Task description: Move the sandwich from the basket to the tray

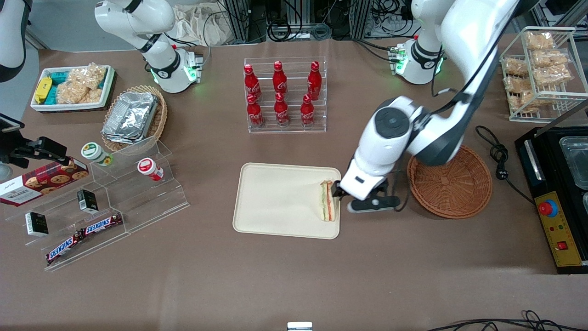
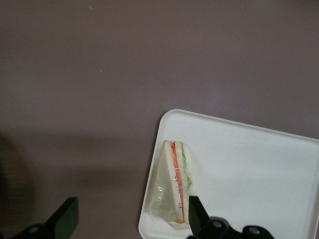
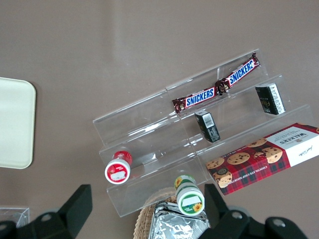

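Observation:
The sandwich (image 1: 327, 200) lies on the cream tray (image 1: 275, 202), right at the tray's edge toward the working arm's end. It is a wrapped white wedge with orange and green layers showing. My left gripper (image 1: 342, 193) hovers over that edge, open. In the left wrist view the sandwich (image 2: 174, 184) sits on the tray (image 2: 249, 164) between the wide-spread fingers. One fingertip (image 2: 197, 214) overlaps its filling side from high above, and the other is well apart over the brown table. The reddish-brown basket (image 1: 450, 181) stands empty beside the tray, partly under the arm.
A rack of red cola bottles (image 1: 285, 94) stands farther from the camera than the tray. A clear stepped shelf with snacks (image 1: 115, 197) lies toward the parked arm's end. A black appliance (image 1: 556, 193) and a cable (image 1: 498, 156) sit beside the basket.

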